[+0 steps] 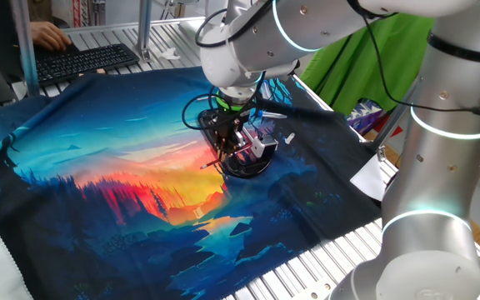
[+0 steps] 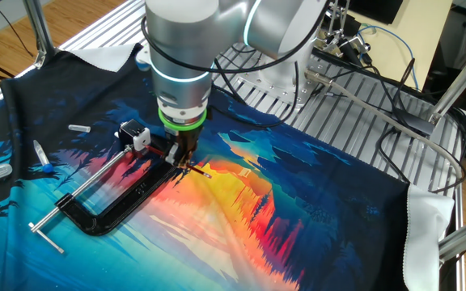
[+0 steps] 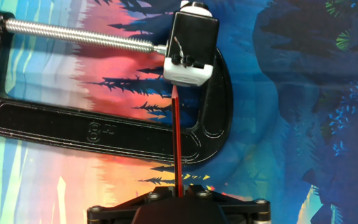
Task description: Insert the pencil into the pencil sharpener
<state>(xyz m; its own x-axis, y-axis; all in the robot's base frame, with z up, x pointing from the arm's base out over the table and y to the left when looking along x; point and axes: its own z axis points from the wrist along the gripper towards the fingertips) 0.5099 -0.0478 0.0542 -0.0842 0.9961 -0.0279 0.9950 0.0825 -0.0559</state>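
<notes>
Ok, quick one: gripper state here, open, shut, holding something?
Gripper: shut on the pencil, whose tip points at the pencil sharpener held in the clamp.

Pencil [image 3: 178, 143] tip (near sharpener [image 3: 190, 48]) too small.

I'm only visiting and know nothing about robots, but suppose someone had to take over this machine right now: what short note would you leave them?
Gripper: shut on the thin dark-red pencil, held low over the table.
Pencil: it points straight at the small black-and-white pencil sharpener; its tip is at the sharpener's white underside, and whether it has entered the hole is hard to tell.
Sharpener: it sits clamped in the big black C-shaped clamp, pressed by the silver threaded rod, on the colourful landscape-print cloth.
Done: pencil picked up and lined up.
Left: push the pencil fully in, probably straight ahead.
</notes>
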